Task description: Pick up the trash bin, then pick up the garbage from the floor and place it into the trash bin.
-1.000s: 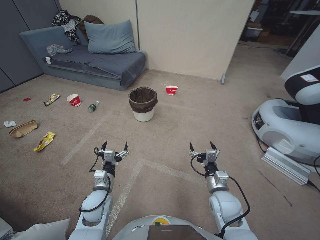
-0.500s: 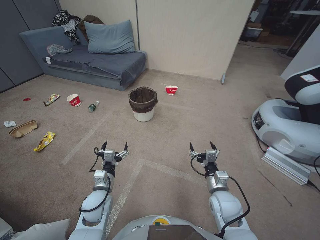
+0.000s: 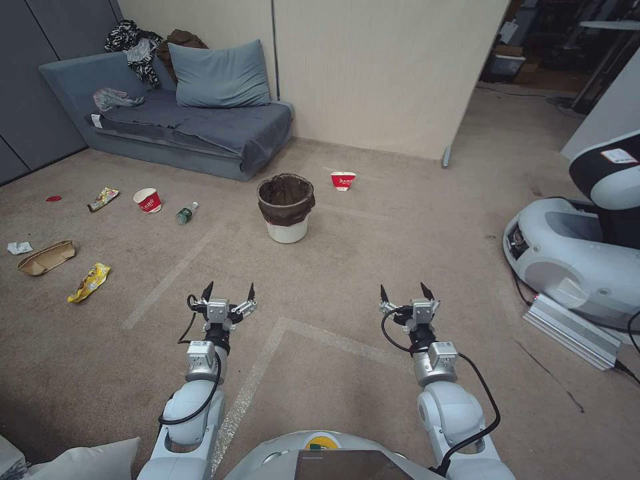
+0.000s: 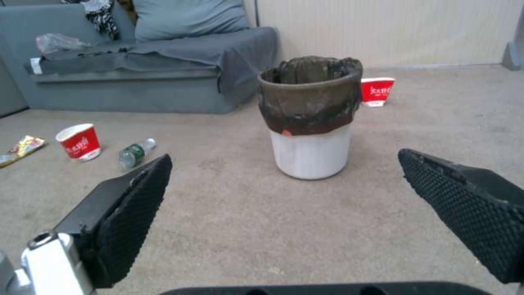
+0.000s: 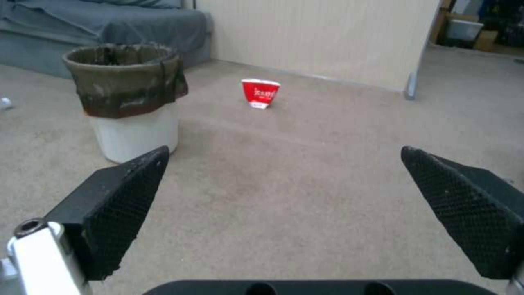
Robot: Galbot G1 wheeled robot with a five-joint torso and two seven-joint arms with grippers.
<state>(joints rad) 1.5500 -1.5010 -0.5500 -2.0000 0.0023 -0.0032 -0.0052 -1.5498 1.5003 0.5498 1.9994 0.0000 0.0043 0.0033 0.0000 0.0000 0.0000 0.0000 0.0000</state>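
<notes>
Trash bin (image 3: 286, 207) inside hidden by dark liner; upright on carpet, far centre, well ahead of both grippers. Small red scrap (image 3: 53, 198) far left hard to identify. Counted: two red cups (image 3: 147, 200), (image 3: 343, 180); two wrappers (image 3: 89, 281), (image 3: 103, 198); one bottle (image 3: 187, 213); one brown paper bag (image 3: 46, 257); one white scrap (image 3: 19, 247). Left gripper (image 3: 229, 291) and right gripper (image 3: 406, 292) extended forward, well above carpet, fingers spread wide, holding nothing.

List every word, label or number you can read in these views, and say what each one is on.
None can be read.
Red cup beyond the trash bin: white characters on cup, too blurred to read.
Red cup near the sofa: white print, too blurred.
Green-labelled bottle: label too small.
Yellow wrapper: print too small.
White tag on the other robot: marks too small.
</notes>
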